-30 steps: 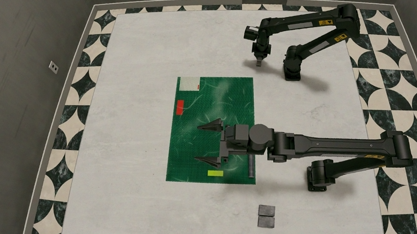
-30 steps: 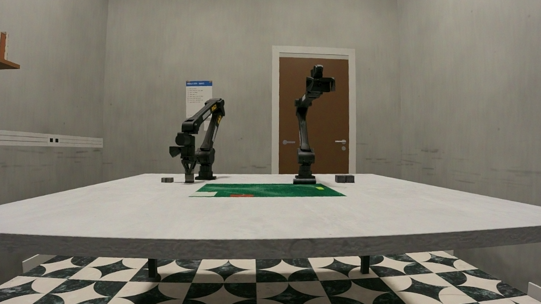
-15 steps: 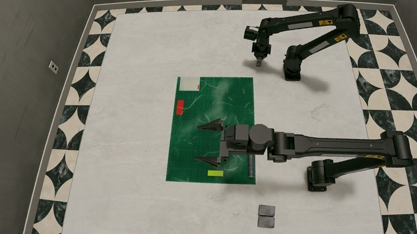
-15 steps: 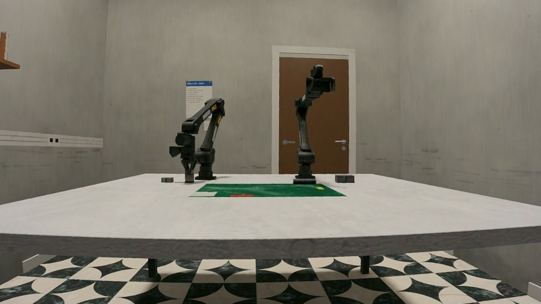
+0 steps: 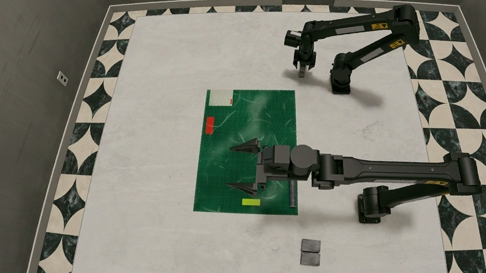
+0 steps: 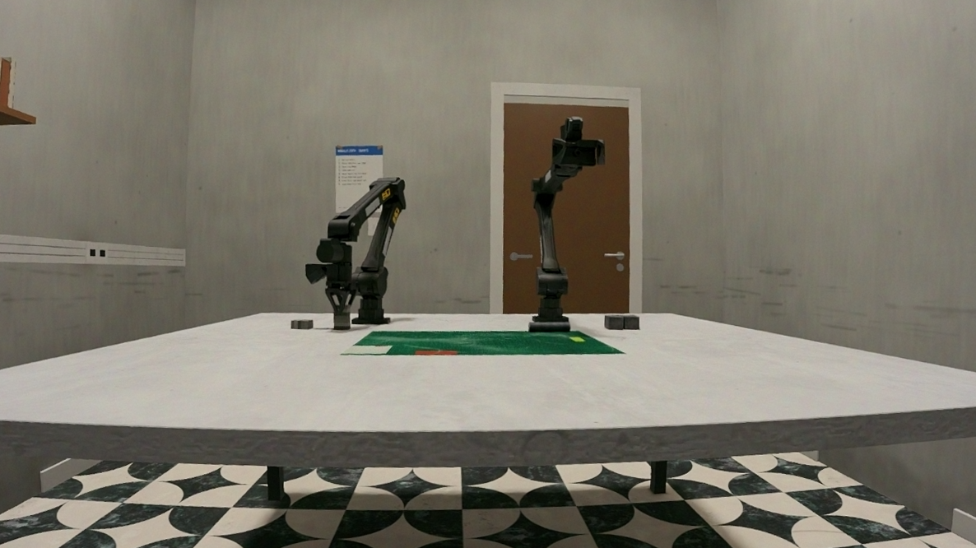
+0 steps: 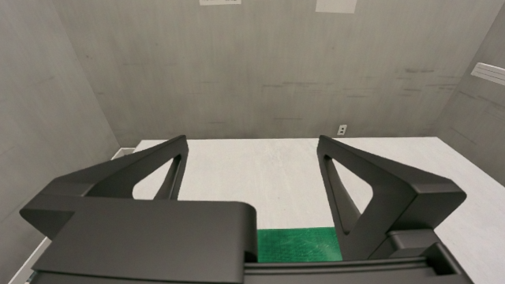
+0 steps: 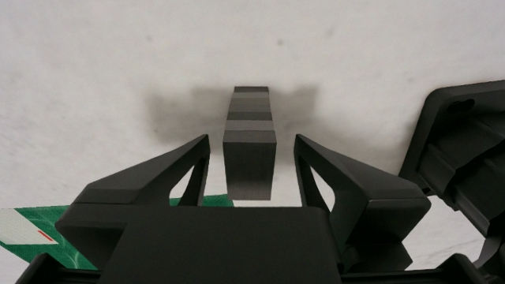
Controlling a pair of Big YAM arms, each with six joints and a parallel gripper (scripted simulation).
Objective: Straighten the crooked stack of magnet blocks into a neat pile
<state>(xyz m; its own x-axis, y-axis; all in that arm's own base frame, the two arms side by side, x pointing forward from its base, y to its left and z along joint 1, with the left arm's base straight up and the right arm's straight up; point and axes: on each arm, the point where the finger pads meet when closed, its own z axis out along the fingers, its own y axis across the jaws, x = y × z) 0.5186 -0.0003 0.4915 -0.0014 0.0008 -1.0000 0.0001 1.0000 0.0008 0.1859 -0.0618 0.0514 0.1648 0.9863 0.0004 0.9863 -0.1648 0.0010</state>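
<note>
The stack of grey magnet blocks (image 5: 301, 73) (image 6: 342, 319) (image 8: 249, 170) stands upright on the table, beyond the green mat's corner. In the right wrist view its side edges run in line, and its layers show as bands of lighter and darker grey. Its far side is hidden. My right gripper (image 8: 252, 142) points down over the stack, one finger on each side. It is open, with a visible gap between each finger and the blocks. My left gripper (image 5: 229, 166) (image 7: 252, 142) is wide open and empty, high above the mat, far from the stack.
Two flat grey blocks (image 5: 310, 252) (image 6: 622, 322) lie side by side beyond the mat's yellow-marked end. A small grey block piece (image 6: 301, 323) lies left of the stack in the exterior view. A dark bar (image 5: 292, 193) lies along the edge of the green mat (image 5: 252, 110). The right arm's base (image 5: 340, 85) stands close to the stack.
</note>
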